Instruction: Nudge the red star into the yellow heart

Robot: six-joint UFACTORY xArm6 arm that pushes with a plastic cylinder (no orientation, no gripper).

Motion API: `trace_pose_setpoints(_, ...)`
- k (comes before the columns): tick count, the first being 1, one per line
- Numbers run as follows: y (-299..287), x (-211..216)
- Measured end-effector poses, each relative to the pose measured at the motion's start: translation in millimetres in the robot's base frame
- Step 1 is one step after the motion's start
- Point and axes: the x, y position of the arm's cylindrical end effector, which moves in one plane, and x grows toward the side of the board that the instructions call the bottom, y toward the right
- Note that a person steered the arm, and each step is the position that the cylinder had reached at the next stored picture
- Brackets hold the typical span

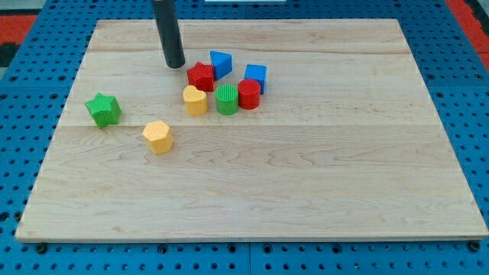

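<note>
The red star (pixel 201 76) lies in the upper middle of the wooden board (pixel 321 168). The yellow heart (pixel 195 100) sits just below it, nearly touching its lower edge. My tip (pixel 175 64) rests on the board just left of and slightly above the red star, a small gap away. The rod rises out of the view's top.
A blue triangle (pixel 221 63) touches the red star's upper right. A green cylinder (pixel 226 99), a red cylinder (pixel 248 94) and a blue cube (pixel 255 76) cluster to the right. A yellow hexagon (pixel 158 137) and a green star (pixel 103 109) lie at the left.
</note>
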Motion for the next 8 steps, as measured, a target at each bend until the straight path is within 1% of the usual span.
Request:
trace_pose_setpoints(2, 6, 24)
trace_pose_setpoints(3, 6, 29)
trace_pose_setpoints(4, 6, -10)
trace_pose_setpoints(5, 16, -19)
trace_pose_setpoints(6, 35, -5)
trace_pose_setpoints(7, 39, 17)
trace_pose_setpoints(8, 39, 29)
